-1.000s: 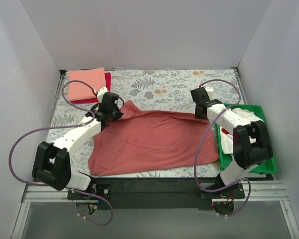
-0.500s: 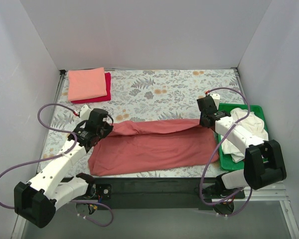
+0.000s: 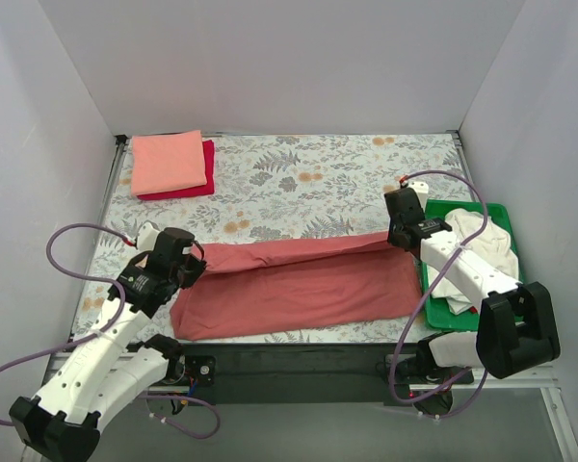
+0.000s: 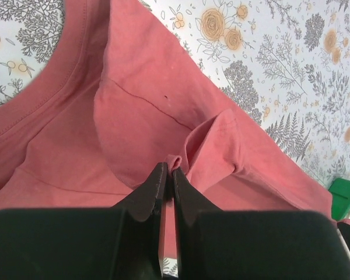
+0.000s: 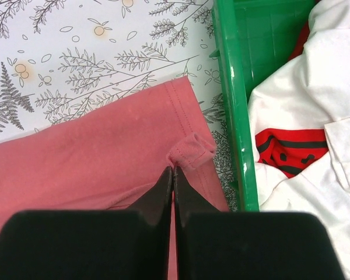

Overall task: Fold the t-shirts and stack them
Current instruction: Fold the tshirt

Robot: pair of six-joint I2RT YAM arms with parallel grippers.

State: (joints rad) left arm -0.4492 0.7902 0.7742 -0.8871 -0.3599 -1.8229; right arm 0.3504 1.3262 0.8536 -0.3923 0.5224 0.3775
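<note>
The brick-red t-shirt [image 3: 299,284] lies folded lengthwise across the near half of the table. My left gripper [image 3: 185,262] is shut on a pinch of its fabric [image 4: 174,158] at the left end, near the collar. My right gripper [image 3: 402,234] is shut on the hem corner [image 5: 191,153] at the right end, beside the tray. A salmon-pink shirt [image 3: 167,161] lies folded on a crimson one [image 3: 208,166] at the far left corner. A cream-white shirt [image 3: 472,252] lies crumpled in the tray; it also shows in the right wrist view [image 5: 315,105].
A green plastic tray [image 3: 502,214] stands at the right edge, its rim [image 5: 232,87] close beside my right gripper. It also holds a red and black patterned cloth [image 5: 286,147]. White walls enclose the flowered tablecloth [image 3: 308,173].
Both grippers have drawn the far edge of the brick-red shirt toward the near side, folding it over itself into a narrower band. The left arm has swung back toward its base.
</note>
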